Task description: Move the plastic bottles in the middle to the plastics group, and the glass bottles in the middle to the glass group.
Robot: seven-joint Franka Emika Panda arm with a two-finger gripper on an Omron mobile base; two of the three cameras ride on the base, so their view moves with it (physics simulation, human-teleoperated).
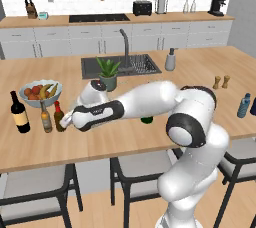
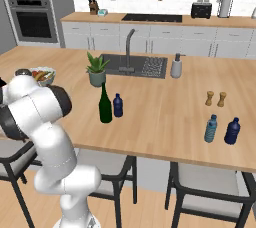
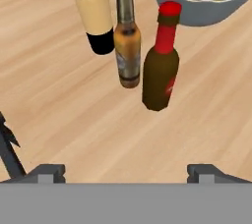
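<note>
Beside the amber bottle (image 3: pixel 126 41), brown bottle (image 3: pixel 161 66) upright, fingers (image 3: pixel 49 171) spread, clear.

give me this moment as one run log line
jaws: open, apart from bottle | brown bottle: upright beside amber bottle, black wine bottle | green bottle, deep-blue bottle: mid-counter

Red-capped brown bottle (image 3: pixel 161 73) upright beside slim amber bottle (image 3: pixel 127 46), ungripped.
</note>
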